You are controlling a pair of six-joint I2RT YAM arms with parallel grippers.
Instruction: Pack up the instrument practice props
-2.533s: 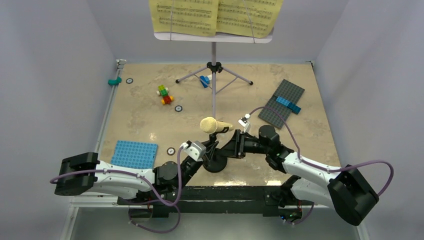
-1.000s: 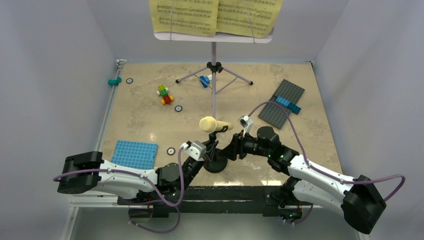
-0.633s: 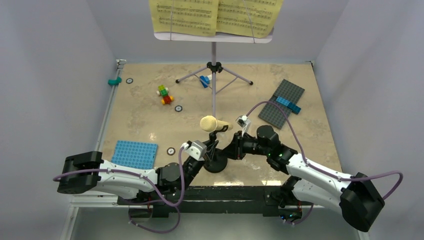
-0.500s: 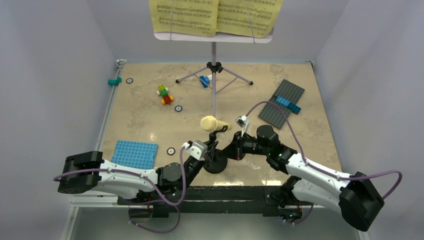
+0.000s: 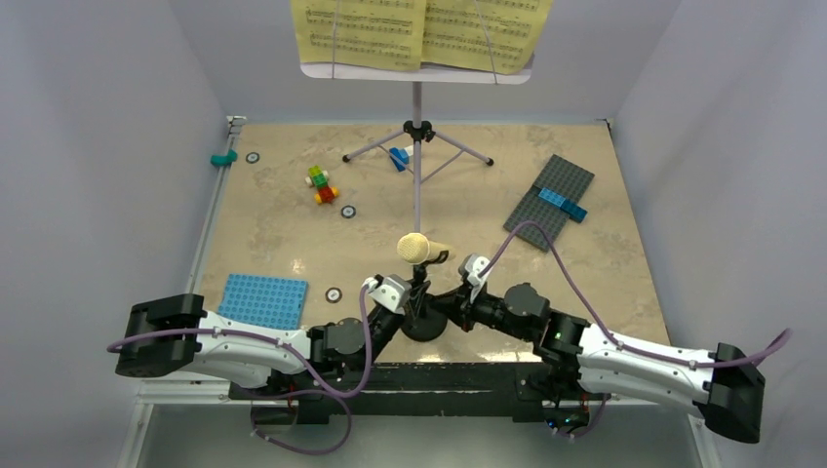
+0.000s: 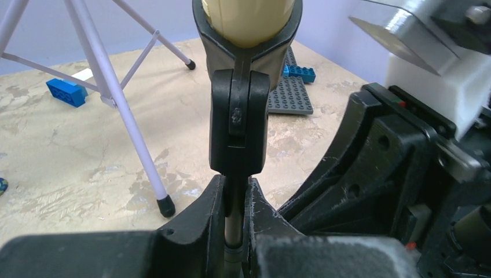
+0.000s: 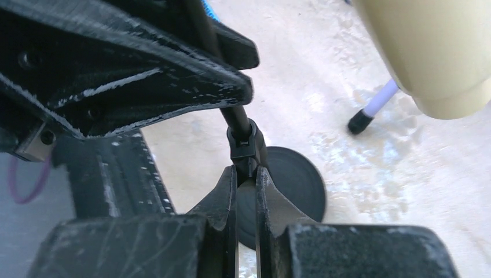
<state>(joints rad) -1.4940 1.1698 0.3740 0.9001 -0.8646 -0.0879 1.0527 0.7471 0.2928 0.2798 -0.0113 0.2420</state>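
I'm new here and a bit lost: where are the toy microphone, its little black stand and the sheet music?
toy microphone (image 5: 412, 248): top view, on its rounded head.
black stand (image 7: 296, 178): right wrist view, on its round base.
sheet music (image 5: 366, 29): top view, on the left page.

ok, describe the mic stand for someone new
On the tan table, go to the middle of the near edge. The mic stand is the short black post on a round base, pinched by the left gripper and right gripper. Unlike the tall tripod music stand behind, it carries a cream microphone.
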